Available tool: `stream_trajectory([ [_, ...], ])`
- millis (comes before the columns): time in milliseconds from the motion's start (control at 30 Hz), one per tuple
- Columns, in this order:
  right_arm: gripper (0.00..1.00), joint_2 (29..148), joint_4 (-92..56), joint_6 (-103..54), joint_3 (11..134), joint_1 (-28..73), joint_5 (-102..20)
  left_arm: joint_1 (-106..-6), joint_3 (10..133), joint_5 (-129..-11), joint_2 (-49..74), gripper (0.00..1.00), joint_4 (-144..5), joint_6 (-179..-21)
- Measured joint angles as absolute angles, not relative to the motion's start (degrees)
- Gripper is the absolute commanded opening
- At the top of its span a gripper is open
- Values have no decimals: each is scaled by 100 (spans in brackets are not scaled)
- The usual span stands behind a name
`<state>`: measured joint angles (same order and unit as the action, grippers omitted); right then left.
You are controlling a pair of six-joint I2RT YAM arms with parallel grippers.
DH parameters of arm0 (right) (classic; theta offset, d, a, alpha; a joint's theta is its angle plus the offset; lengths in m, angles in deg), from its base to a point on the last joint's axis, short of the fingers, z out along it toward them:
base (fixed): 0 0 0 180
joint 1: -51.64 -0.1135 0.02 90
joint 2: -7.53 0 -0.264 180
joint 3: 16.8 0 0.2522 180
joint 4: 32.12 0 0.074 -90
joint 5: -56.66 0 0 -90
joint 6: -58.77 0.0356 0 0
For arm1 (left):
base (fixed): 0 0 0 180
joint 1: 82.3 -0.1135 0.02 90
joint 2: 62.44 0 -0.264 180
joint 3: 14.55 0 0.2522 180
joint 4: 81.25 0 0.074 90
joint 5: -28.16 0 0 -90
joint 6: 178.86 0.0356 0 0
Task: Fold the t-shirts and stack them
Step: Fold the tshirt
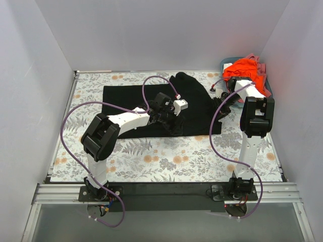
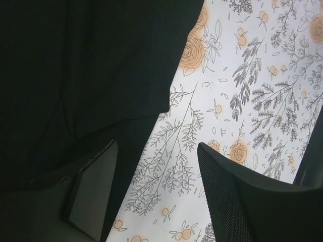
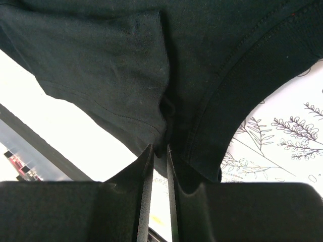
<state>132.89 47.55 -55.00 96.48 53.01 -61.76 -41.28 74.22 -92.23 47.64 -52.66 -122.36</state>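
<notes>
Top view: the black shirt (image 1: 131,106) lies spread mid-table, and the orange-red shirt (image 1: 245,70) is heaped at 1 o'clock. Left wrist: the left gripper (image 2: 156,151) gapes astride the shirt's edge, holding nothing. Right wrist: the right gripper (image 3: 159,148) is about to pinch a black cloth fold, probably to lift it for folding.

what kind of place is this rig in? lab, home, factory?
Most likely a lab test booth, not a home: plain white panel walls box it in, the left arm and right arm are bolted to a metal rail, and a floral tablecloth carries a black t-shirt.
</notes>
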Motion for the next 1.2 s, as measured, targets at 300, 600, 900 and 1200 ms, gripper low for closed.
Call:
stream_trajectory([
  [300,26,13289,4774,-5500,9696,5301,-6176,-4128,7422,-9225,4764,64,-5266,-12277],
  [600,20,13289,4781,-5500,9747,5298,-6178,-4128,7422,-9225,4764,64,-5266,-12299],
  [900,1,13289,4796,-5522,9749,5283,-6180,-4128,7422,-9223,4764,64,-5266,-12299],
  [1200,1,13289,4884,-5537,10116,5277,-6344,-4128,7328,-9223,4749,64,-5272,-12068],
])
